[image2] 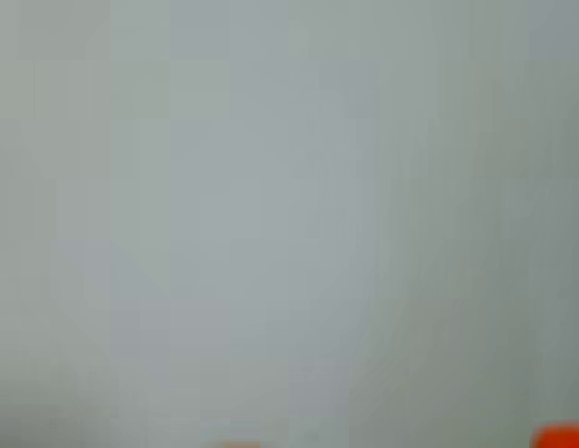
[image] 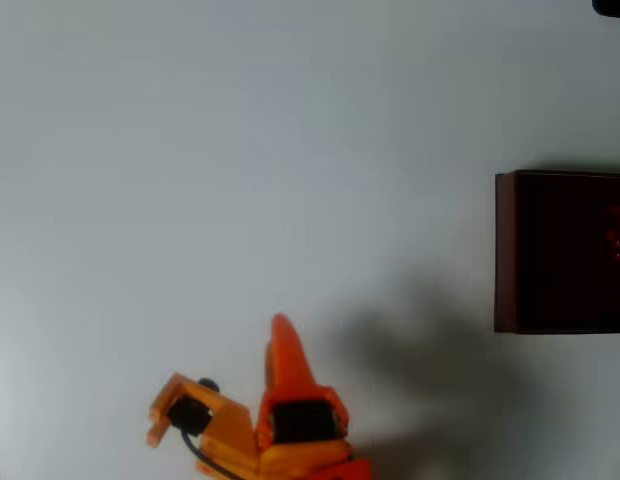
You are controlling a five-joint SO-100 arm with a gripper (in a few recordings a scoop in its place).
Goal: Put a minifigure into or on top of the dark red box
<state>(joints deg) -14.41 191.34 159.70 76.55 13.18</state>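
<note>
The orange plastic two-finger gripper (image: pixel 281 330) sits low, fingers partly open, empty; the tiny red minifigure (image: pixel 618 240) lies inside the dark red rectangular box (image: pixel 505 250) far right.

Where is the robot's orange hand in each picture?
Overhead view: the hand is at the bottom, left of the middle, its tip pointing up; the dark red box sits far off at the right edge.
Wrist view: an orange bit, probably a fingertip, peeks in at the bottom right corner.
Shared landmark: the pale table.
</note>
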